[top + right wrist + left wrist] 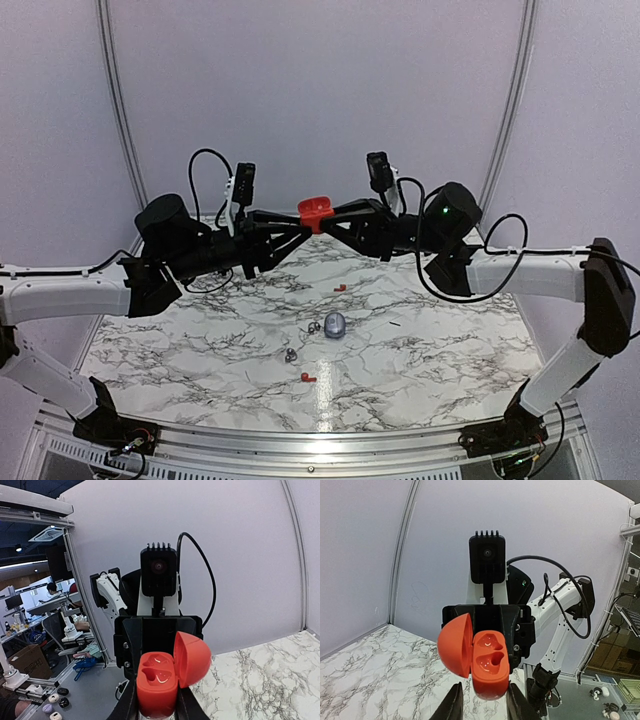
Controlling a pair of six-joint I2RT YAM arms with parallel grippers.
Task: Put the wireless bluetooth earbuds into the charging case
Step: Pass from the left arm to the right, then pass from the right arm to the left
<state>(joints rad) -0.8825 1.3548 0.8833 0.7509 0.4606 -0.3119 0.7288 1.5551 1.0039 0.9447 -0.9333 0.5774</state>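
Case [157,682] — red, open; right fingers [128,709] pinching.

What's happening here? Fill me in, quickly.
Both arms are raised above the marble table, facing each other. The right gripper clamps the red charging case, which has its lid open and both wells empty. The left gripper has its fingers either side of the case; whether it grips is unclear. Two red earbuds and two silvery earbuds lie on the table beside a pale case. None is inserted yet.
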